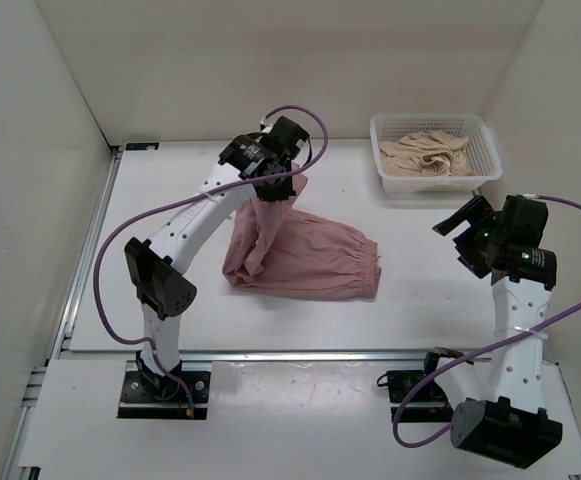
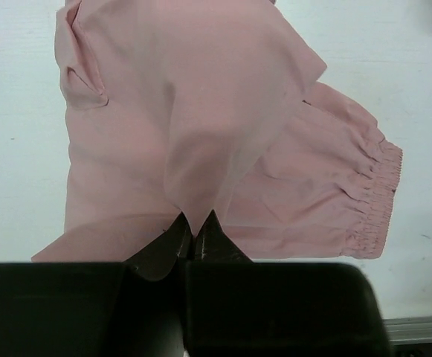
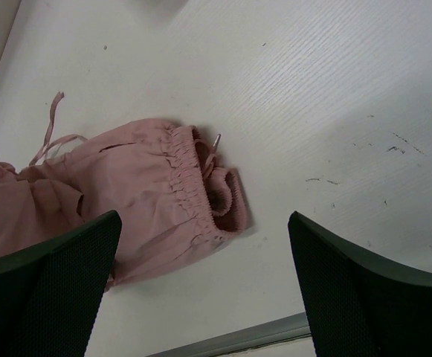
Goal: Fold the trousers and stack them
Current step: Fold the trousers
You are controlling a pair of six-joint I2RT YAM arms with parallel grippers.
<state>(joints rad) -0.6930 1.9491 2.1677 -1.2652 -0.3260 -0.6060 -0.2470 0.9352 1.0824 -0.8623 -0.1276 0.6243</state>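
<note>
**Over the table's middle, pink trousers hang from the left tool**

Above the far half of the table, the left arm reaches forward with its elbow low and its wrist bent downward. The left tool is pinched tight on a fold of the trousers, lifting that part clear of the surface. From there the thin cloth drapes down in a loose sheet. The rest lies crumpled on the table, and the gathered waistband lies flat at the right end. A drawstring trails out beside the heap.

At the right side, the right arm stands upright with its wrist raised. The right tool hovers well apart from the trousers, its fingers spread wide and empty, angled toward the waistband end.

At the far right corner sits a white mesh basket holding a bundle of beige cloth.

The table is white with faint scuffs, a metal rail runs along its near edge, and plain pale walls close it in.
</note>
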